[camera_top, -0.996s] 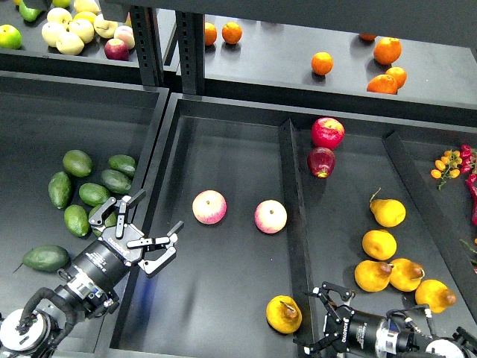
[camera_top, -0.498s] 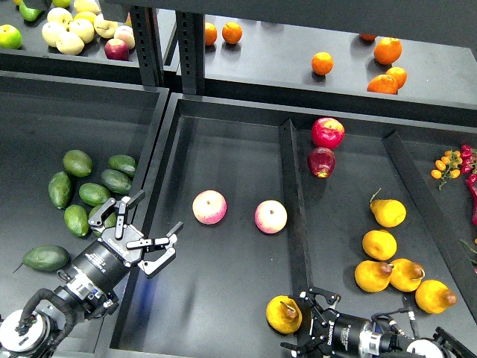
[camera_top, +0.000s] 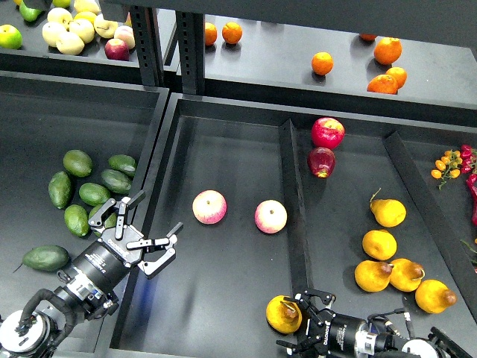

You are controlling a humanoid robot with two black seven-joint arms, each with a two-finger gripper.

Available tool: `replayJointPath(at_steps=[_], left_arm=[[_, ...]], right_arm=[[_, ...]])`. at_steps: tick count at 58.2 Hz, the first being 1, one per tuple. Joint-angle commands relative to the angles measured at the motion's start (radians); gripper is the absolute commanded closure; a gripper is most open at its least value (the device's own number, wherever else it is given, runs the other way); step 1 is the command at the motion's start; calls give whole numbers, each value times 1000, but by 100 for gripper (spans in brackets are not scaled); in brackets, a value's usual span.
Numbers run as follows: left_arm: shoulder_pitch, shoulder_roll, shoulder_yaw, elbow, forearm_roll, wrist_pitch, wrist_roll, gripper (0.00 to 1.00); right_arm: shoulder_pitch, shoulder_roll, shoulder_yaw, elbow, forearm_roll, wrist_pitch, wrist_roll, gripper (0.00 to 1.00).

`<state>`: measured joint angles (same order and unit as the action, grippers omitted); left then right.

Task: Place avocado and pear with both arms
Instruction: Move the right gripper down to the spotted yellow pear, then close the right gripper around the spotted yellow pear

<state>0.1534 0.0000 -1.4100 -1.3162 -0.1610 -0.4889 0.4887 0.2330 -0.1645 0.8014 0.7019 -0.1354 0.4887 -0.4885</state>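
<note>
The pear (camera_top: 282, 314), yellow-orange with a brown blotch at its stem, lies at the front of the middle tray compartment, close to the divider. My right gripper (camera_top: 293, 322) is open at the pear's right side, its fingers (camera_top: 307, 298) reaching to the fruit's edge. I cannot tell whether they touch it. The dark green elongated avocado (camera_top: 46, 258) lies alone at the front left of the left tray. My left gripper (camera_top: 160, 211) is open and empty, above the wall between the left and middle trays, to the right of the avocado.
Several lighter avocados (camera_top: 94, 194) lie behind the left gripper. Two pink apples (camera_top: 209, 206) (camera_top: 270, 216) sit mid-tray. A raised divider (camera_top: 295, 216) separates off red apples (camera_top: 328, 132) and several yellow pears (camera_top: 379, 244). Oranges (camera_top: 322, 63) are on the back shelf.
My right gripper has moved left along the front of the tray, up to the pear's right side. The left arm and all the fruit have not moved.
</note>
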Motion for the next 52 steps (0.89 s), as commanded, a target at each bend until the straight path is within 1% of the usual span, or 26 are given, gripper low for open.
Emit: replayJointPath(at_steps=[1,4,11,21,32,43,52], left_arm=[[2,0,0,0,0,0,0,1],[2,0,0,0,0,0,0,1],[2,0,0,0,0,0,0,1],[3,0,-1,0,0,0,0,1],[3,0,-1,0,0,0,0,1],[3,0,-1,0,0,0,0,1],[3,0,-1,0,1,0,0,1]], right_arm=[[-1,0,-1,-2,5,0,0,64],[-1,0,5,-5,10,0,0,71],[-4,-1,25,-2,11,0,0,76],[-7,-1,27,16,17,0,0,79],[-3,-9,27,56,86,0,0,83],[26,-47,65,129,163,0,0,84],[58,-107,90,148,215,0,0,84]])
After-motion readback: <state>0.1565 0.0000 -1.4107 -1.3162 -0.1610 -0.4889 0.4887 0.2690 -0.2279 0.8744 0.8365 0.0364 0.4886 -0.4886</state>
